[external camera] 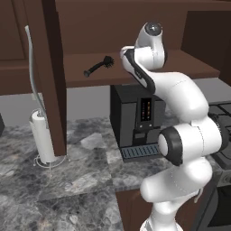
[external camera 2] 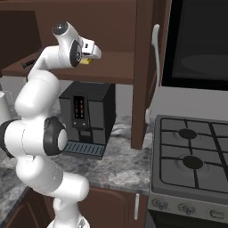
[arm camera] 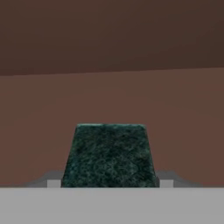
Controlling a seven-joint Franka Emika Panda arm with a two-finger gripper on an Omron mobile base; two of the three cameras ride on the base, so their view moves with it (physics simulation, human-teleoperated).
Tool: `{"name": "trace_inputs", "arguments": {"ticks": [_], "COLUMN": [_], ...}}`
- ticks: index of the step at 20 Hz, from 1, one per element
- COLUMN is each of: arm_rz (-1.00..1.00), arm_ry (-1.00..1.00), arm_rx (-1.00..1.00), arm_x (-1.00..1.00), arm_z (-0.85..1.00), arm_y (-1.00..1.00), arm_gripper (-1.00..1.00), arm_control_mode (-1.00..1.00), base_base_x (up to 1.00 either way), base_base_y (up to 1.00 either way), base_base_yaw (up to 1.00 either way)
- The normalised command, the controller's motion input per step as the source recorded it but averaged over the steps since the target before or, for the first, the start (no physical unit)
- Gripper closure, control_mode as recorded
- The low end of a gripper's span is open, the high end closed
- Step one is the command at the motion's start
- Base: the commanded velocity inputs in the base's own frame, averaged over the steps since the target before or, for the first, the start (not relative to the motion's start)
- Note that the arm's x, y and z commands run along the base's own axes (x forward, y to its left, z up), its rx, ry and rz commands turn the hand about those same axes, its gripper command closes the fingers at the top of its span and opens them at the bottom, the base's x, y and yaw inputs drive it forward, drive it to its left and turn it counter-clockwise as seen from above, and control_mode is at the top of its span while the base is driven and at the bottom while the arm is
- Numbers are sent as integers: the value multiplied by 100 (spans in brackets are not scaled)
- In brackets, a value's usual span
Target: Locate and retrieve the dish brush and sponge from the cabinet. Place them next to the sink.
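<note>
Inspecting the cabinet (external camera: 189,67) shelf, we found the gripper (external camera 2: 91,57) closed partway on the sponge (arm camera: 108,155), green layer facing up, apparently gripped for lifting out. We noted the dish brush (external camera: 98,66) lying loose on that shelf, well apart.

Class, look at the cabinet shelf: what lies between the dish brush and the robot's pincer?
Nothing: in the left base view the shelf is bare brown wood from the dish brush to the arm; the pincer sits at the sponge.
</note>
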Motion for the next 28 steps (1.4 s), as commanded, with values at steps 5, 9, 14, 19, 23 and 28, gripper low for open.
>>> {"name": "trace_inputs", "arguments": {"ticks": [5, 9, 14, 19, 23, 28], "arm_rz": [-5, -2, 0, -1, 0, -2], "arm_ry": [-10, -14, -12, -3, 0, 1], "arm_rx": [0, 0, 0, 0, 0, 1], "arm_x": [-41, -51, -49, -70, -87, -74], "arm_z": [0, 7, 23, 17, 27, 45], "arm_y": [6, 4, 8, 3, 0, 1], "arm_gripper": [100, 100, 100, 100, 100, 100], "arm_control_mode": [-100, -100, -100, -100, -100, -100], "base_base_x": [0, 0, 0, 0, 0, 0], "base_base_y": [0, 0, 0, 0, 0, 0], "base_base_yaw": [0, 0, 0, 0, 0, 0]}}
